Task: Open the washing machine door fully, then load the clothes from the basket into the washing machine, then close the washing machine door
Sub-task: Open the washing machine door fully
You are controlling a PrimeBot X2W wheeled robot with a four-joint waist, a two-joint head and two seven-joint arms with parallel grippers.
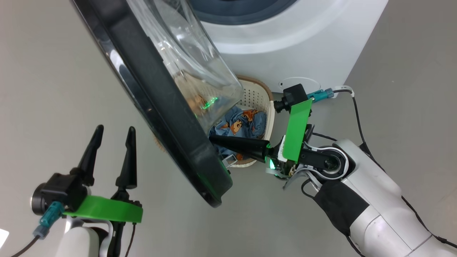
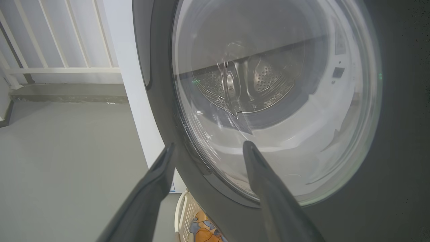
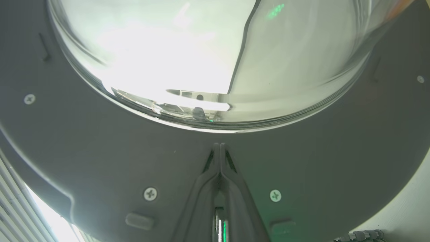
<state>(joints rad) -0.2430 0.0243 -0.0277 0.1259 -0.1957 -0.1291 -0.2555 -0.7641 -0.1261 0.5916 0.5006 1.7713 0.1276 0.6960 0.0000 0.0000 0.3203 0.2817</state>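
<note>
The washing machine door (image 1: pixel 160 117), black-rimmed with a bulging glass bowl, stands partly swung out from the white washing machine (image 1: pixel 303 46). My right gripper (image 1: pixel 211 139) is shut with nothing in it, and its tips rest against the door's inner face (image 3: pixel 100 151) just below the glass, as the right gripper (image 3: pixel 220 146) shows up close. Behind the door sits the basket (image 1: pixel 255 96), holding the blue printed clothes (image 1: pixel 242 123). My left gripper (image 1: pixel 115 130) hangs open and empty left of the door, a little short of its outer face (image 2: pixel 396 168). The drum shows through the glass.
Grey floor lies all around. A white railing (image 2: pixel 60 70) stands far behind the machine's side panel (image 2: pixel 131 84). A black cable (image 1: pixel 357 117) loops along my right arm beside the machine's lower front corner. The basket (image 2: pixel 184 208) peeks out below the door.
</note>
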